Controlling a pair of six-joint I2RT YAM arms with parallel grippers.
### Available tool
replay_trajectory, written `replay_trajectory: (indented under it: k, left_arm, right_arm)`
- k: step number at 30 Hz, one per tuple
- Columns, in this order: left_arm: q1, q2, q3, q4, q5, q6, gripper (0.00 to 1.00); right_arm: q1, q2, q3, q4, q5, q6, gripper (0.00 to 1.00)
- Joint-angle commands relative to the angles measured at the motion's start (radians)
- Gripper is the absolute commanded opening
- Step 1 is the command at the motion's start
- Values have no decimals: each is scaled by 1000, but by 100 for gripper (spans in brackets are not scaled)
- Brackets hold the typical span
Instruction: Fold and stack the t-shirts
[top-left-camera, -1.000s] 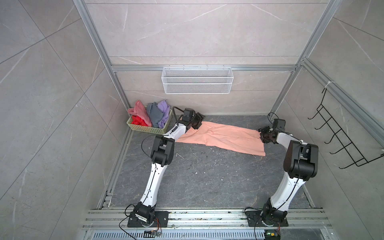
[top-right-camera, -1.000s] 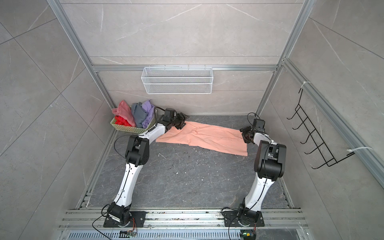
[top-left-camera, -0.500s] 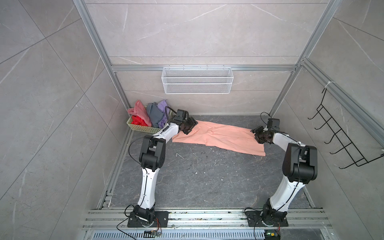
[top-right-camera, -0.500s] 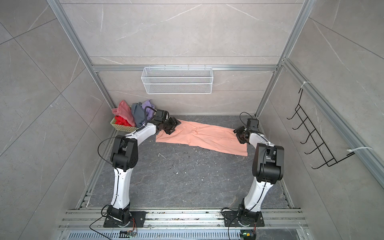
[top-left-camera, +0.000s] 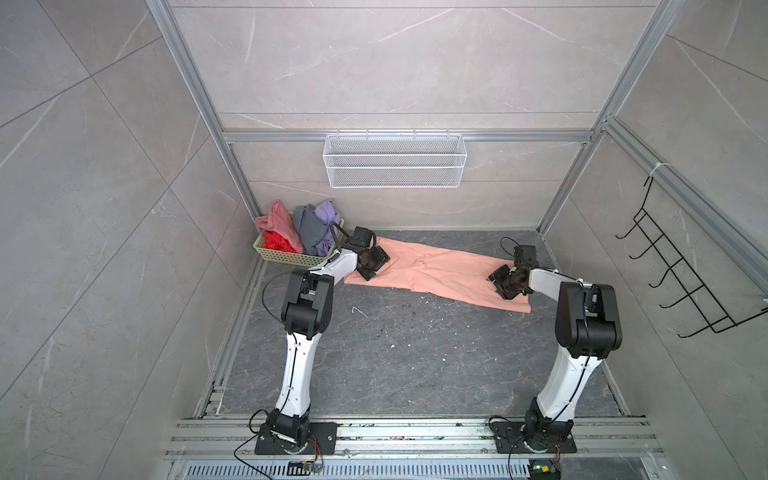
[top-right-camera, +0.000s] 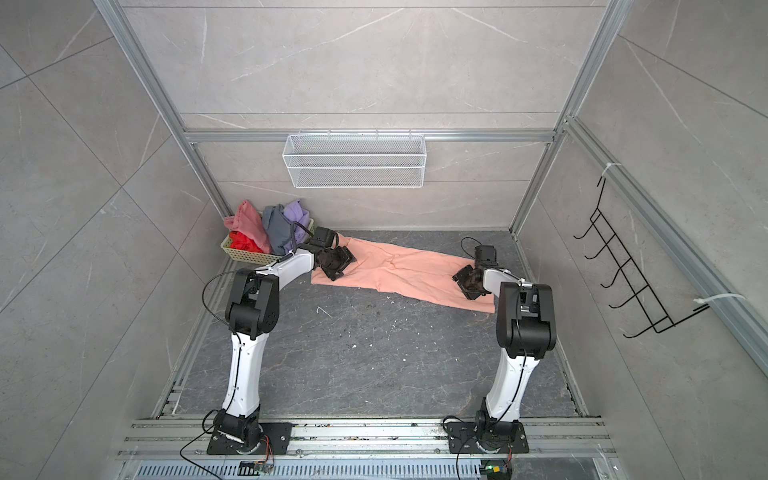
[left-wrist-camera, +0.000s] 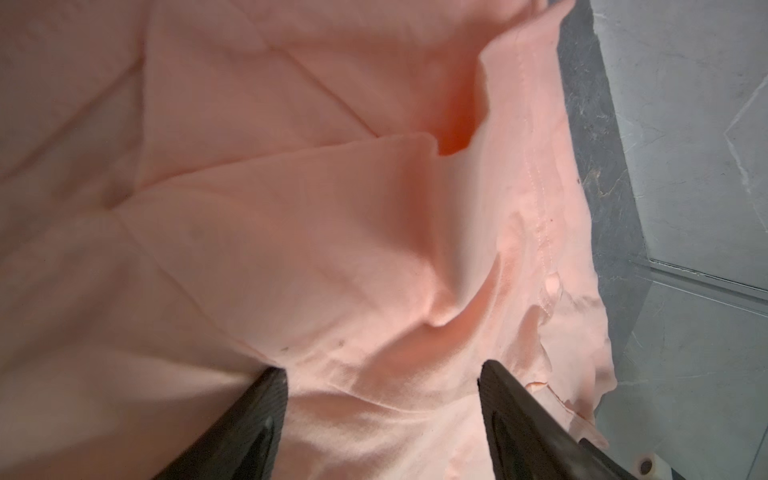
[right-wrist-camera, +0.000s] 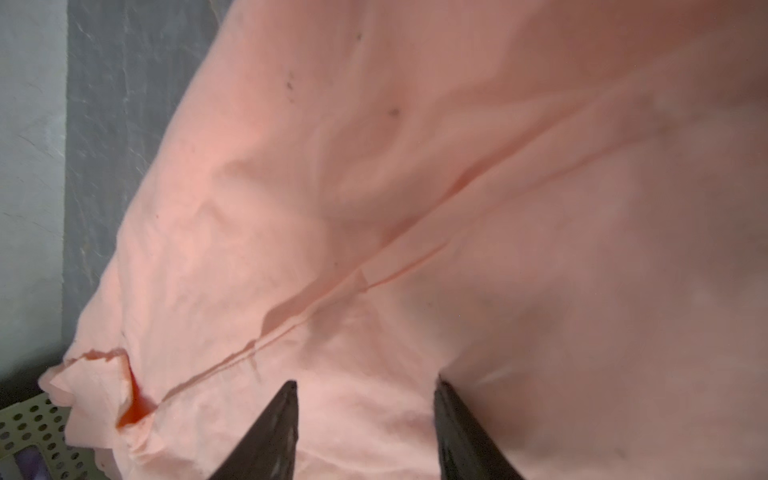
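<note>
A: Item 1, peach-orange shirt (top-left-camera: 432, 270). Loc?
B: On desk (top-left-camera: 415, 353), far end. Spread long and flat-ish, one end just beside basket (top-left-camera: 286, 259), other end nr the right side wall. Creased, w/ ridges mid-length.

A: Item 2, left claw (top-left-camera: 373, 262)?
B: Low over the shirt's basket-side end. Left wrist view: fingers (left-wrist-camera: 266, 415) spread apart, tips at the cloth, a raised wrinkle ahead of them, hem stitching off to one side. Nothing pinched btwn them.

A: Item 3, right claw (top-left-camera: 505, 282)?
B: Over the opposite end of the shirt. Right wrist view: claw (right-wrist-camera: 365, 386) parted, narrower gap than the left; cloth lies under the tips, not gripped. Cannot tell if tips press it.

A: Remaining shirts, qty?
B: Four, bunched in the basket, far-left corner: pink shirt (top-left-camera: 280, 220), red shirt (top-left-camera: 276, 241), grey shirt (top-left-camera: 309, 226), lavender shirt (top-left-camera: 326, 214). Pink one hangs over the rim.

A: Fixtures?
B: Wire tray (top-left-camera: 395, 160) on back wall; hook rack (top-left-camera: 685, 282) on right wall.
</note>
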Motion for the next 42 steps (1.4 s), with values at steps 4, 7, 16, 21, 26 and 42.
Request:
replay_trajectory:
  k: [4, 7, 16, 21, 26, 42]
  left_arm:
    - [73, 162, 238, -207, 74, 176, 77]
    - [67, 236, 440, -350, 54, 327, 78]
    - [11, 303, 552, -279, 152, 518, 79]
    - [-28, 222, 624, -374, 27, 661, 80]
    - [-28, 38, 434, -325, -47, 642, 82]
    - [-102, -15, 191, -198, -112, 468, 83]
  right_arm:
    - [208, -131, -215, -136, 1, 122, 54]
    - [357, -212, -368, -75, 39, 289, 54]
    - [929, -294, -484, -66, 162, 577, 55]
    - [1110, -348, -238, -363, 348, 493, 58]
    - [1171, -394, -88, -514, 493, 413, 59]
    - [1034, -448, -344, -215, 592, 196, 65]
